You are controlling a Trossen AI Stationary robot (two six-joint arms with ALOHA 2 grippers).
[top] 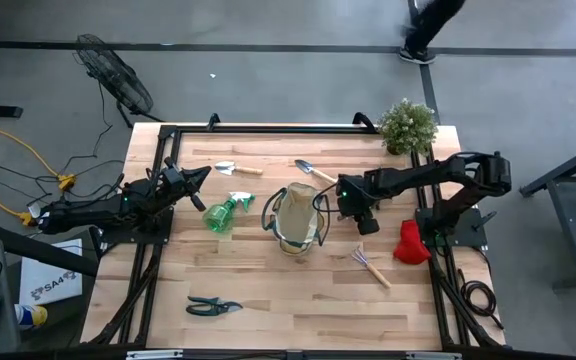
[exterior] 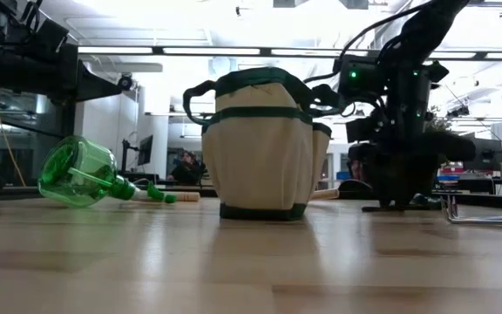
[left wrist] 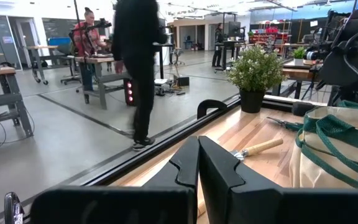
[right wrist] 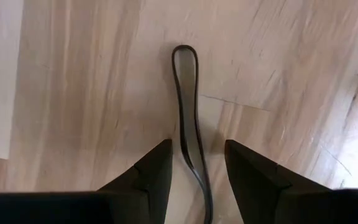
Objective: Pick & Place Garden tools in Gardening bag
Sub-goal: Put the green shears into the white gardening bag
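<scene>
Dark right gripper (right wrist: 194, 165) fingers stand parted, straddling a thin dark loop (right wrist: 188, 106) on the worktop (top: 268, 290) beside the gardening bag (top: 296, 222); whether they touch it is unclear. Right arm reaches in, wrist down. Left gripper (left wrist: 199, 163) clenched, empty, beyond the spray bottle (top: 226, 213).

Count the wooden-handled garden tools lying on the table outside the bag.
3. A wooden-handled metal trowel lies by the shut left gripper; a second trowel lies behind the beige fabric gardening bag; a wooden-handled hand rake lies near the red glove. Others may be hidden inside the bag.
</scene>
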